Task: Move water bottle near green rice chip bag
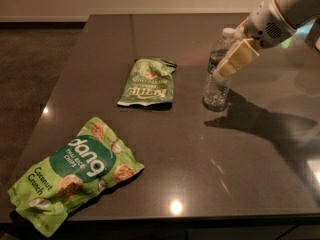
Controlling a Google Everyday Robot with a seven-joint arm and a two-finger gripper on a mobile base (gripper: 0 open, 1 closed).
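Gripper [227, 66] sits upper right of frame, cream-coloured, angled down-left from the white arm [285, 9] that enters from the top right corner. It overlaps the upper half of the water bottle [216, 91], at the label band, below the white cap. It is open, fingers apart, but cannot tell exactly how far or whether it has hold of the bottle; contact is unclear from this angle.

Water bottle stands upright on the dark grey table [200, 174], right of centre in the upper half of the frame. Green rice chip bag [75, 171] lies flat at lower left, near the table's front edge, well apart from the bottle. Smaller green bag [149, 81] lies flat upper centre, left of the bottle, between the two but nearer the bottle. Arm shadow [265, 124] falls on the table right of the bottle.
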